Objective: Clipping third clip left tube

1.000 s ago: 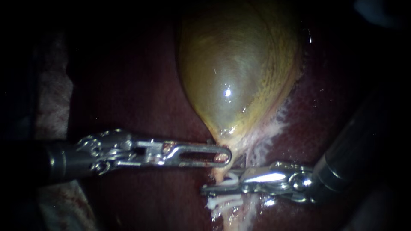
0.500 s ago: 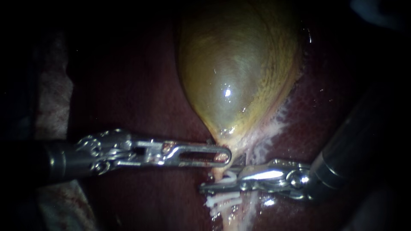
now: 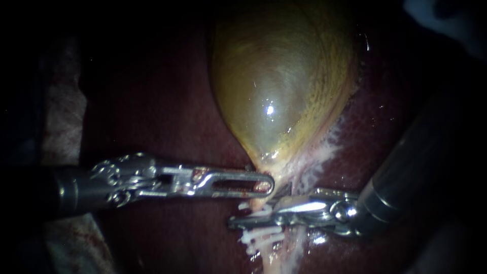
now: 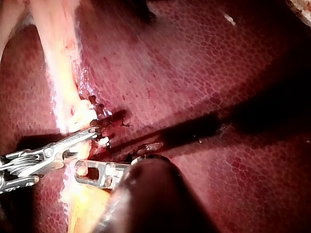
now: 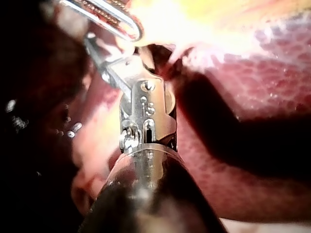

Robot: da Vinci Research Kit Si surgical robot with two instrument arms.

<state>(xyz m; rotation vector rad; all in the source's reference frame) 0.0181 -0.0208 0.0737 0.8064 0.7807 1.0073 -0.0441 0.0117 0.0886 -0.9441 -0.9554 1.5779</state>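
Endoscope view gives me the clearest look. The yellow-green, glossy, pear-shaped gallbladder [image 3: 274,86] lies on the dark red liver [image 3: 162,111] and narrows downward to a thin neck.

My left instrument [image 3: 261,183], a steel shaft ending in long slotted jaws, reaches in level from the left to that neck. Its jaws lie close together, with the pale tissue of the neck passing between them, so they are clamped on the gallbladder at its narrowest part.

Just below, my right instrument [image 3: 238,221], a dark shaft with a bright steel hinge and slim tapered jaws, comes in from the right. It lies across the pale cream tube [image 3: 271,256] that runs down from the neck. These jaws stand narrow, one on each side of the tube and pressed against it.

One small white plastic clip [image 3: 256,209] sits on the tube just above the jaws. More white clips [image 3: 261,237] sit on it just below, so the jaws rest between them. The two instruments are near each other but do not touch.

From the left wrist camera, the right instrument's tips sit on the tube beside white clip material, just ahead of my slotted jaws, and speckled liver spreads beyond them. From the right wrist camera, the slotted jaw lies ahead of the hinge, against bright yellow tissue.
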